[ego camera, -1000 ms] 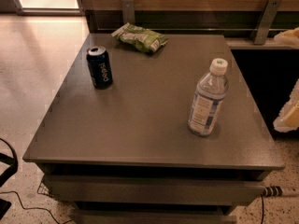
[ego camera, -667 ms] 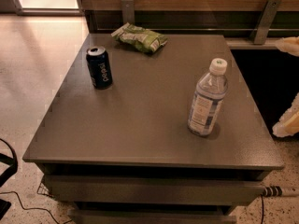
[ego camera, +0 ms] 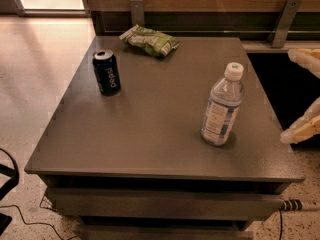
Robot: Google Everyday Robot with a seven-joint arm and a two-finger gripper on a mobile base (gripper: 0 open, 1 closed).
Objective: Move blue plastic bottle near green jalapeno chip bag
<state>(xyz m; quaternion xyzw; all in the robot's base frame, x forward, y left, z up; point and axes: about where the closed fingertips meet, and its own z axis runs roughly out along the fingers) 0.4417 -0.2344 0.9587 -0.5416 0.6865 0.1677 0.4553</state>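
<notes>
The blue plastic bottle point(ego camera: 222, 105) stands upright on the right part of the grey table point(ego camera: 150, 119); it is clear, with a white cap and a pale label. The green jalapeno chip bag point(ego camera: 150, 40) lies flat at the table's far edge, left of centre. My gripper point(ego camera: 303, 95) is at the right edge of the view, just off the table's right side and to the right of the bottle. Its two pale fingers point(ego camera: 301, 129) are spread wide apart and hold nothing.
A dark blue soda can point(ego camera: 106, 72) stands upright at the table's far left. A wooden wall with metal brackets point(ego camera: 282, 20) runs behind the table. Light floor lies to the left, and cables point(ego camera: 30, 219) lie at the lower left.
The upper finger has come down and a little left, further into view. The bottle, can and bag have not moved.
</notes>
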